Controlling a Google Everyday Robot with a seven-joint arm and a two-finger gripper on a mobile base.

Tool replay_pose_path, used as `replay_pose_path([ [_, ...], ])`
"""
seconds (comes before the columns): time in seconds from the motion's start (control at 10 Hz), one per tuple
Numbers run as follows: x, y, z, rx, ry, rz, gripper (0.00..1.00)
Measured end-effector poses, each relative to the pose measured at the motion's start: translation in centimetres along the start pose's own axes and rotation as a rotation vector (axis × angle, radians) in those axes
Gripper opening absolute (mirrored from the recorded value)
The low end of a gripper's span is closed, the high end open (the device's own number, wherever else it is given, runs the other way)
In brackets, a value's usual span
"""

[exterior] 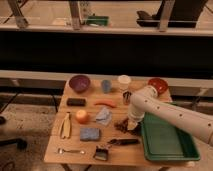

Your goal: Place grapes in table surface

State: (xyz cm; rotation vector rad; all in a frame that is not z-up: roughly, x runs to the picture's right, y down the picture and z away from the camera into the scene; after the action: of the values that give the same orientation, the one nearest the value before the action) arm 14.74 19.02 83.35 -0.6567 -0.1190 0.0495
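The grapes (121, 125) are a dark bumpy cluster low over the light tan table surface (55, 142), just left of the green tray. I cannot tell whether they rest on the wood. My gripper (132, 124) points down at the end of the white arm (165, 112), which reaches in from the right. It is right against the right side of the grapes, at the tray's left edge.
A green tray (167, 140) is at the front right. A purple bowl (79, 82), blue cup (106, 86), white cup (124, 81), red bowl (157, 85) and metal can (127, 97) stand at the back. A blue cloth (103, 116), orange fruit (82, 116), banana (65, 125), sponge (90, 133) and brush (102, 152) lie nearby.
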Motion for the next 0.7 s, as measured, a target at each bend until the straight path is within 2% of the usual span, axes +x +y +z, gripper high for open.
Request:
replay_pose_path([
  [0.3, 0.1, 0.0, -0.4, 0.007, 0.004, -0.004, 0.0],
  [0.4, 0.1, 0.0, -1.1, 0.025, 0.004, -0.001, 0.0],
  [0.7, -1.0, -0.2, -6.9, 0.107, -0.016, 0.005, 0.0],
])
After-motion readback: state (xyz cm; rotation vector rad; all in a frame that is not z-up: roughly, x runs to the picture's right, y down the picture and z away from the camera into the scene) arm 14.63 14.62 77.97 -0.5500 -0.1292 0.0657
